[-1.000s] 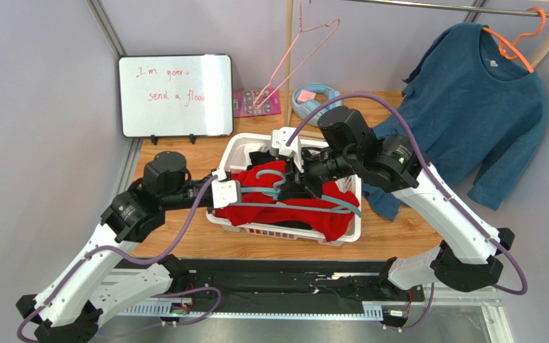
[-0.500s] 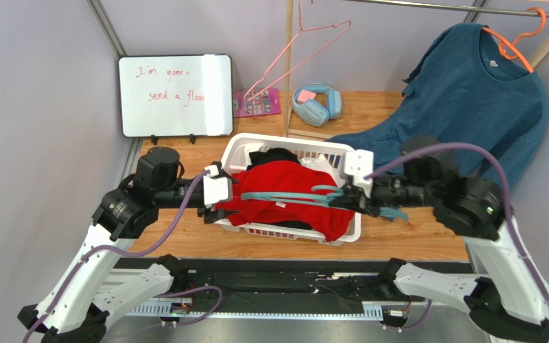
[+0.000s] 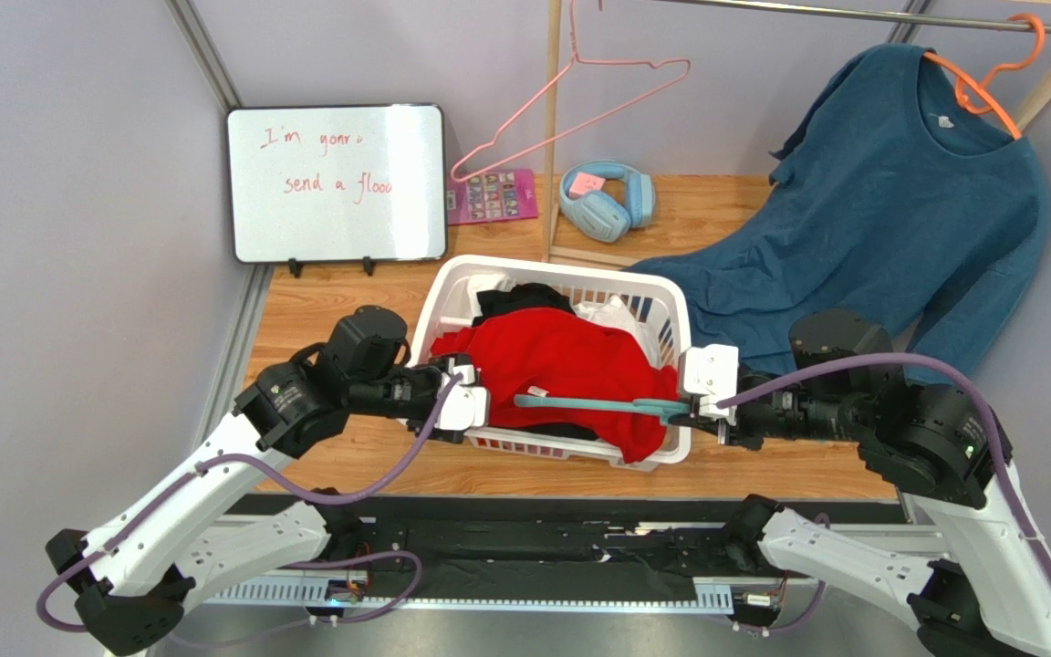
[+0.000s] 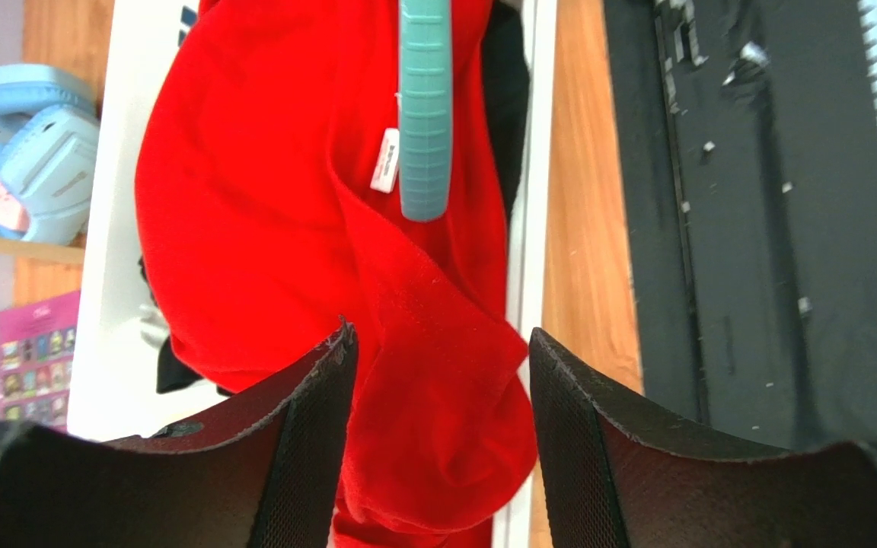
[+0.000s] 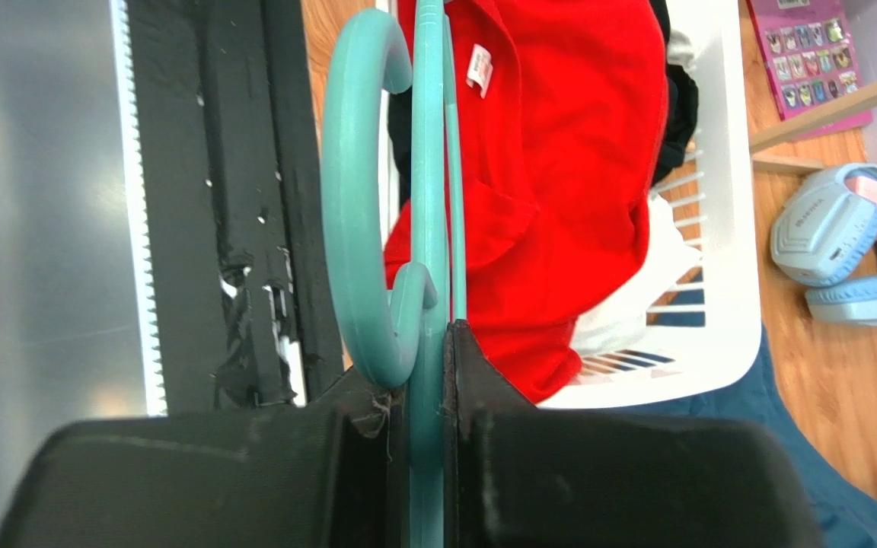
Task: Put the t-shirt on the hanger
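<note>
The red t-shirt (image 3: 559, 353) lies heaped in a white laundry basket (image 3: 452, 294), with a fold hanging over the front rim. My right gripper (image 3: 693, 405) is shut on the teal hanger (image 3: 586, 403) near its hook and holds it level across the shirt's front. In the right wrist view the hanger (image 5: 426, 171) runs out from the gripper (image 5: 432, 333), beside the shirt (image 5: 569, 171) and its white label (image 5: 479, 63). My left gripper (image 3: 463, 407) is open at the basket's front left corner. In the left wrist view the gripper (image 4: 441, 343) straddles a red fold (image 4: 432, 377), with the hanger's tip (image 4: 425, 114) beyond.
A black garment (image 3: 524, 294) and white cloth lie at the back of the basket. A teal-blue top (image 3: 888, 205) hangs on an orange hanger (image 3: 997, 96) at right. A pink wire hanger (image 3: 572, 96), headphones (image 3: 607, 195) and a whiteboard (image 3: 337, 182) are behind.
My right arm swung to the right with the hanger, turning it level along the shirt's front. My left gripper moved down at the basket's front left corner. The pink hanger swung.
</note>
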Robot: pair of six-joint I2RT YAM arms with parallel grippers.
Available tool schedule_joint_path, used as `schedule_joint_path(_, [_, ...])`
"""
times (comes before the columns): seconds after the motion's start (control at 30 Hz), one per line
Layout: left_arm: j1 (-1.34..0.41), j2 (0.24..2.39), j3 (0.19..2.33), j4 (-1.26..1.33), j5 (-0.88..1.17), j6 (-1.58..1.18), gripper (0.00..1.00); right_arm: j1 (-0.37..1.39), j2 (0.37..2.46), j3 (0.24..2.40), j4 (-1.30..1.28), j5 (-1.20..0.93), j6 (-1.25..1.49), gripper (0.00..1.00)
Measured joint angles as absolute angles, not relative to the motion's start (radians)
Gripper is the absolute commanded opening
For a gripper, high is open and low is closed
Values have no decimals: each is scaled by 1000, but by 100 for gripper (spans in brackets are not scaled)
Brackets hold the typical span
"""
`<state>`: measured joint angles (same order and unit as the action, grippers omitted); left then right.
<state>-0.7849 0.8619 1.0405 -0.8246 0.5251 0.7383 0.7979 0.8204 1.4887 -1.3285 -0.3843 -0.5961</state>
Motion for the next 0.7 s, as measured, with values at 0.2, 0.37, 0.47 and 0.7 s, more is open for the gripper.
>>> schedule_joint_path(0.2, [-805, 873, 1005, -767, 429, 802, 40, 798, 829, 1486, -1320, -363, -652, 0])
schedule_joint_path(0.37, [-805, 886, 993, -743, 382, 834, 20, 798, 839, 1485, -1308, -361, -679, 0])
schedule_joint_path(0.47, [-805, 887, 993, -736, 366, 842, 9, 798, 852, 1485, -1297, -368, -685, 0])
schedule_joint_path(0.7, [-805, 887, 994, -735, 356, 836, 2, 798, 871, 1452, -1256, -369, -690, 0])
